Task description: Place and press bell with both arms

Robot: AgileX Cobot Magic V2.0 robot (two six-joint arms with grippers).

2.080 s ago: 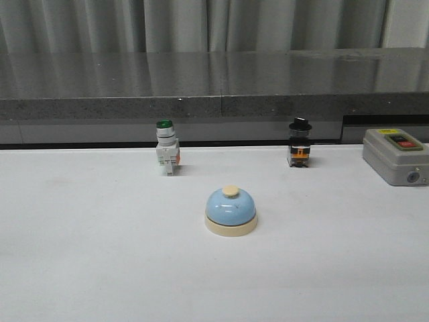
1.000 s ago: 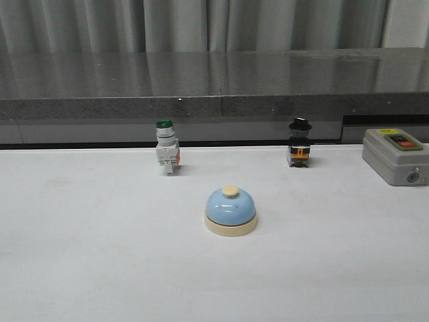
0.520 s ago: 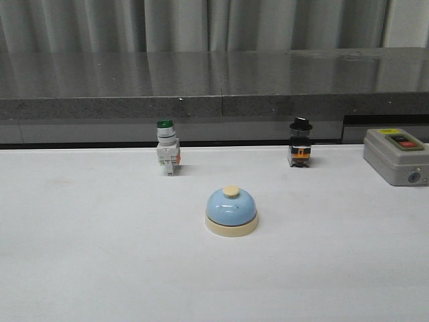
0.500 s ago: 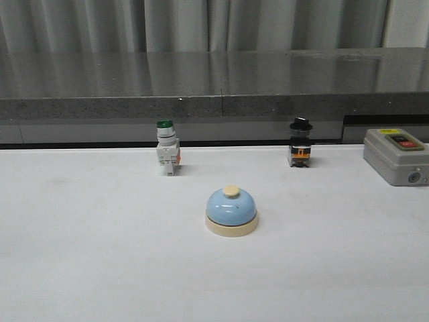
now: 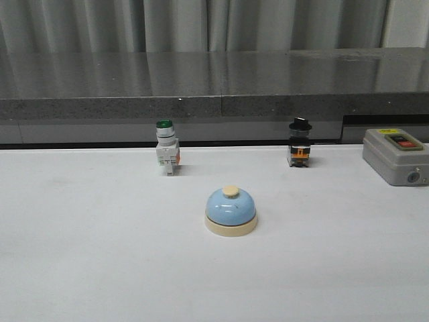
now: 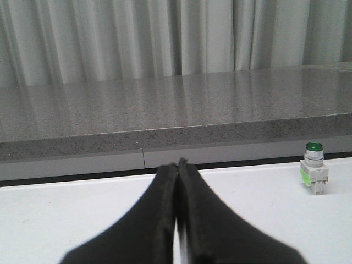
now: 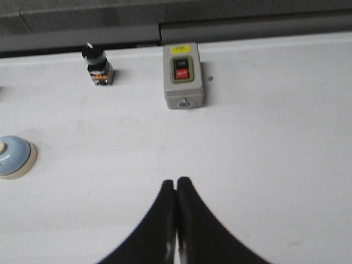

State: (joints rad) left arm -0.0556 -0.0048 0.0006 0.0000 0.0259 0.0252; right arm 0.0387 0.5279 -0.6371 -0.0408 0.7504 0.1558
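Light-blue, the bell (image 5: 230,210) sits upright mid-table on its cream base, button up, untouched. Left gripper (image 6: 177,165) and right gripper (image 7: 176,181) are both pressed closed, holding nothing.

The bell (image 5: 230,211) sits just where it appeared half a second ago.

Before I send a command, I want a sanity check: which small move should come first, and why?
Probably open one hand and bring it toward the bell. The left hand and right hand both have their fingers pressed together, empty, and neither is near the bell, which sits untouched on the table.
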